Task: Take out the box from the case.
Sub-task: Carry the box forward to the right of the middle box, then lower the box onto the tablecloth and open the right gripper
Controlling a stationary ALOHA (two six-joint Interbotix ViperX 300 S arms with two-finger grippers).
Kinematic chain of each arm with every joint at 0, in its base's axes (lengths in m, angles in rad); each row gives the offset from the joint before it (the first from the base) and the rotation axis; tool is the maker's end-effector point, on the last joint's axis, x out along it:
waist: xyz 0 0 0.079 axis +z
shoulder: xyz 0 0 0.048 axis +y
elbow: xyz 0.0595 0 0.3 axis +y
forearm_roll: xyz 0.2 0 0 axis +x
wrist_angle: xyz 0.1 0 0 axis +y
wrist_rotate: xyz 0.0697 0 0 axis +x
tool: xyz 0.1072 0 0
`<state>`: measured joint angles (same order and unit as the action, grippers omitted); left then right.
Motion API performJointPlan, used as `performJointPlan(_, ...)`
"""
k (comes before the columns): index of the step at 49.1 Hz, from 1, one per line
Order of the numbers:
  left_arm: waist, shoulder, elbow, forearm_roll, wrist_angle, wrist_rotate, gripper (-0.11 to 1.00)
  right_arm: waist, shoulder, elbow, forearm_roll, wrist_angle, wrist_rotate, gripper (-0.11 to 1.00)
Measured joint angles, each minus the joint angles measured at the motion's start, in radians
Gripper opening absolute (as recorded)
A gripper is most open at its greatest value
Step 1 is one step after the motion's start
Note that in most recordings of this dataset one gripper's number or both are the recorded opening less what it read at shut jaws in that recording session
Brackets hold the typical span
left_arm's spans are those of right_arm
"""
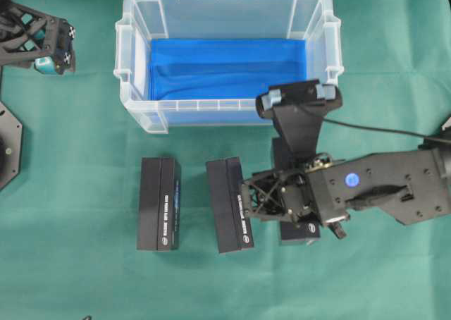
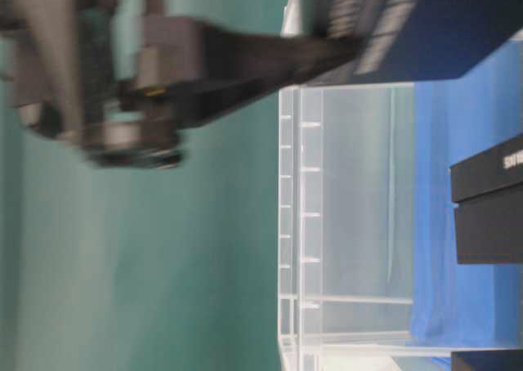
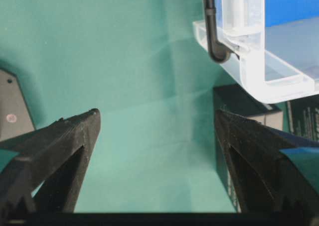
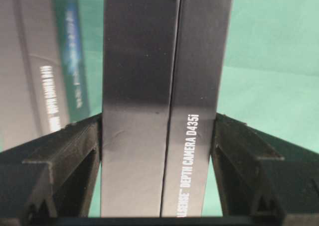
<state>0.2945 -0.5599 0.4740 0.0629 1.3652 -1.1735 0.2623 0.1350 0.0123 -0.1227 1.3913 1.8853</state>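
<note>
The case [image 1: 134, 66] is a clear plastic bin at the back of the table, and only a blue cloth [image 1: 225, 66] shows inside it. My right gripper [image 1: 278, 193] is in front of the case, shut on a black box [image 4: 164, 111]. Its fingers [image 4: 75, 146] press both long sides of that box. In the overhead view the arm hides most of the held box [image 1: 299, 232]. I cannot tell whether it rests on the table. My left gripper [image 1: 53, 52] hangs open at the far left with nothing between its fingertips [image 3: 157, 116].
Two more black boxes lie on the green cloth in front of the case, one at the left [image 1: 158, 204] and one in the middle [image 1: 229, 205]. The case's near corner [image 3: 259, 76] and a box [image 3: 239, 106] lie to the right of my left gripper.
</note>
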Motion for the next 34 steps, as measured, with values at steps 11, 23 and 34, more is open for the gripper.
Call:
performJointPlan(11, 0.0, 0.0, 0.0, 0.0, 0.0, 0.003, 0.98, -0.002, -0.002, 0.115, 0.012, -0.11, 0.032, 0.66)
performJointPlan(23, -0.002, 0.0, 0.0, 0.0, -0.002, 0.003, 0.98, 0.0, 0.0, 0.164, 0.021, -0.192, 0.048, 0.66)
performJointPlan(34, -0.002, 0.0, 0.0, 0.0, -0.002, 0.005, 0.98, 0.0, -0.002, 0.172, 0.021, -0.202, 0.048, 0.66)
